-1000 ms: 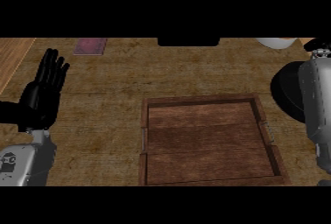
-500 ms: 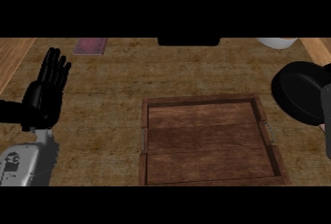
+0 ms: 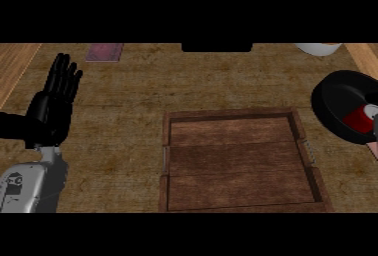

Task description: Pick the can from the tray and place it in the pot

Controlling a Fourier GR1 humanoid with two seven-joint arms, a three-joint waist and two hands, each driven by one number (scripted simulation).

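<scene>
The can (image 3: 359,118), red with a pale end, lies inside the black pot (image 3: 336,107) at the right edge of the frame, against the pot's right-hand inner wall. A small pink-and-white fragment (image 3: 373,148) shows just below it at the frame edge; what it belongs to cannot be told. The right hand is not in view, so its state cannot be reported.

The wooden tray (image 3: 168,150), at lower centre of the frame, holds nothing. Judged from this layout, the placement is effectively complete and the step in hand is release and withdrawal. To perform it well: confirm the can is settled on the pot floor, then lift away straight, avoiding the pot rim so that the pot does not shift.

The left hand (image 3: 53,107) rests at the left of the frame, fingers straight and pointing up, holding nothing.

The counter (image 3: 148,80) is a mottled brown surface with lighter wood strips at the upper left and upper right corners. A pinkish rectangular item (image 3: 105,51) lies at upper left, a dark block (image 3: 217,47) at top centre, and a white bowl-like object (image 3: 319,48) at upper right.
</scene>
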